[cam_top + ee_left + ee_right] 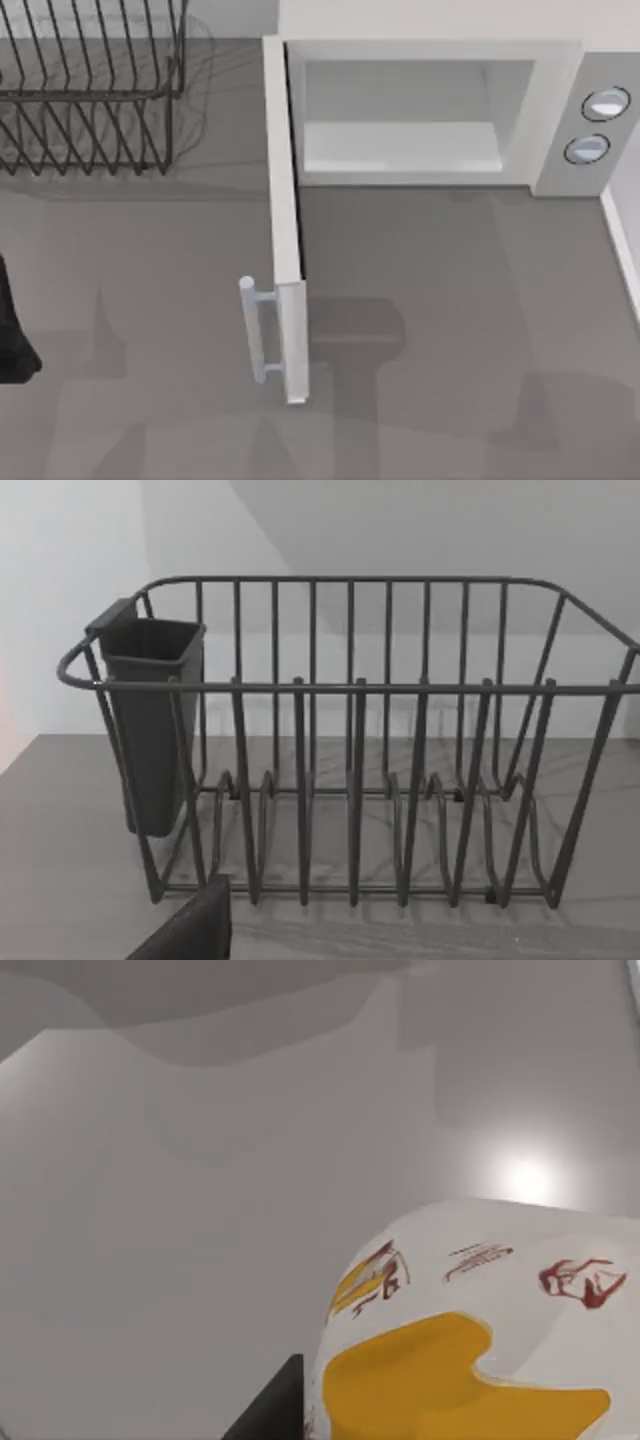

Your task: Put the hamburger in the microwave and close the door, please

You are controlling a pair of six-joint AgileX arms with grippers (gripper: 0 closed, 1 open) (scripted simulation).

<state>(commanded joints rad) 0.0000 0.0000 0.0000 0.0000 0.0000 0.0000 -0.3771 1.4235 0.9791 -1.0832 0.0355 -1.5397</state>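
1. Hamburger (470, 1360) (whitish wrap, yellow patch, red markings): nearest thing in the right wrist view, tight against my right pincer (300, 1425). One dark finger (270, 1415) lies along its side, so I judge the pincer pinched on it.
2. Axis of the hamburger: a rounded lump with no clear long axis. Its printed face is turned toward the wrist camera.
3. Microwave (560, 120): cavity open and bare, its mouth facing the near table edge. How far ahead of the right pincer it lies I cannot tell.
4. Door (288, 230): swung fully out. Its long axis runs from the hinge at the cavity's left side straight toward the near edge, with the bar handle (255, 330) on the outer face.
5. Governing relation (a judgement): the door stands between my left arm (15, 330) and the cavity, so the laden right pincer has the open approach. The handle, by contrast, faces the left arm.
6. Left pincer (190, 930): parked, looking at the wire rack (350, 780) just ahead of it; spread or pressed together, I cannot tell.
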